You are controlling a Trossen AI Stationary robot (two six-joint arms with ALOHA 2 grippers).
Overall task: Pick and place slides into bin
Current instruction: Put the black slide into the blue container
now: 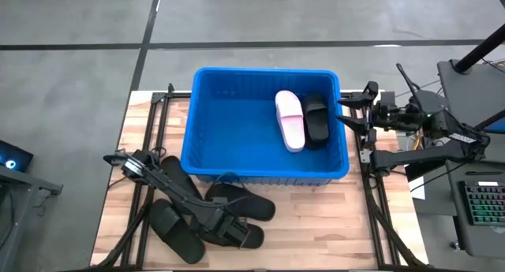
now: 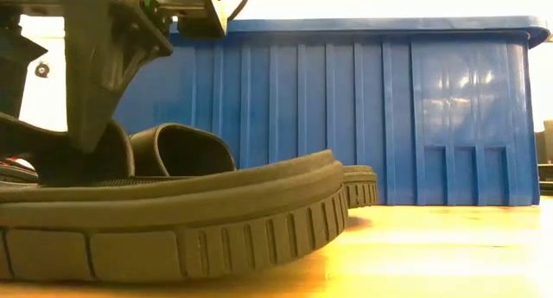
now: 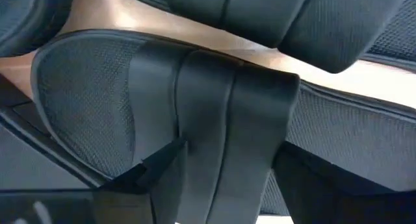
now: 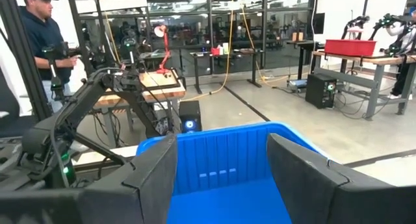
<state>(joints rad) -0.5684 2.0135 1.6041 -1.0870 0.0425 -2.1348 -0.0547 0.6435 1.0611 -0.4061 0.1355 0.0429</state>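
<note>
Left gripper [image 1: 237, 229] down on black slides [image 1: 237, 201] on surface before bin [image 1: 264, 176], fingers straddling a strap, grip unconfirmed; right gripper [image 1: 353, 114] open; light, rubbery, best taken by strap.

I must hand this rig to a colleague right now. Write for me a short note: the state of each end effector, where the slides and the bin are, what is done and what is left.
Left end effector: down in the pile of black slides in front of the bin, fingers astride the strap of one black slide; a firm grip is not yet visible.
Right end effector: open, empty, waiting at the bin's right rim.
Done: one pink slide and one black slide lie inside the bin.
Left: the black slides on the table, starting with the one under the left end effector. The pile overlaps, so an exact count is unclear.
</note>
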